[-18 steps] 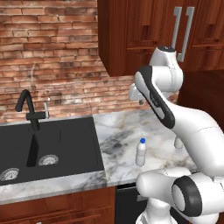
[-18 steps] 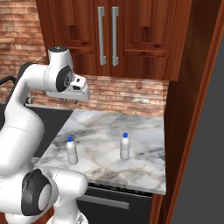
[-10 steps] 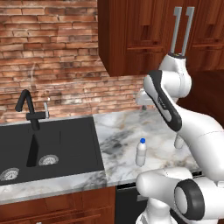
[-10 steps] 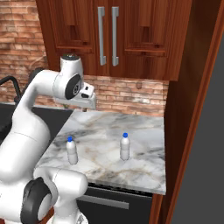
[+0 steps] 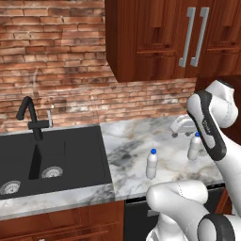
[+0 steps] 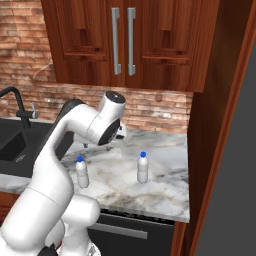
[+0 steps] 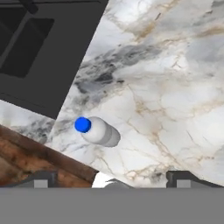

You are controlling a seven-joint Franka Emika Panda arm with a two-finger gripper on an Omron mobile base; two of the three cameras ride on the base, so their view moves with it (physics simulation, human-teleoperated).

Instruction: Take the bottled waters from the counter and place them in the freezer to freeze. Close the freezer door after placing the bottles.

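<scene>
The gripper point(image 7: 109, 179) hangs high over the counter point(image 7: 175, 87), looking almost straight down, with its two dark fingertips point(image 7: 41, 179) set wide apart at the bottom edge of the hand view and nothing between them, so it is open and empty. One of the bottled waters, the bottle nearer the sink point(image 7: 98, 130), stands upright below the hand, ahead of and just inside the left fingertip, its blue cap facing the camera; in the base views it is the one at point(image 5: 151, 164) and point(image 6: 81, 171). The other bottle point(image 6: 143, 167) stands well apart from it on the same slab, toward the tall wood side panel point(image 6: 215, 150), and in the left base view point(image 5: 194, 146) it sits just beside the forearm. The step in hand looks like the reach for a first bottle. To do it well, the hand should centre the cap between the fingers before descending, come down upright, and close on the body below the cap, since a thin plastic bottle may tip if only one finger meets it first. The black sink point(image 7: 39, 48) lies beyond the left finger. Neither base view gives a clear look at the finger gap, the forearm hiding it, and the freezer's inside and door cannot be made out.
</scene>
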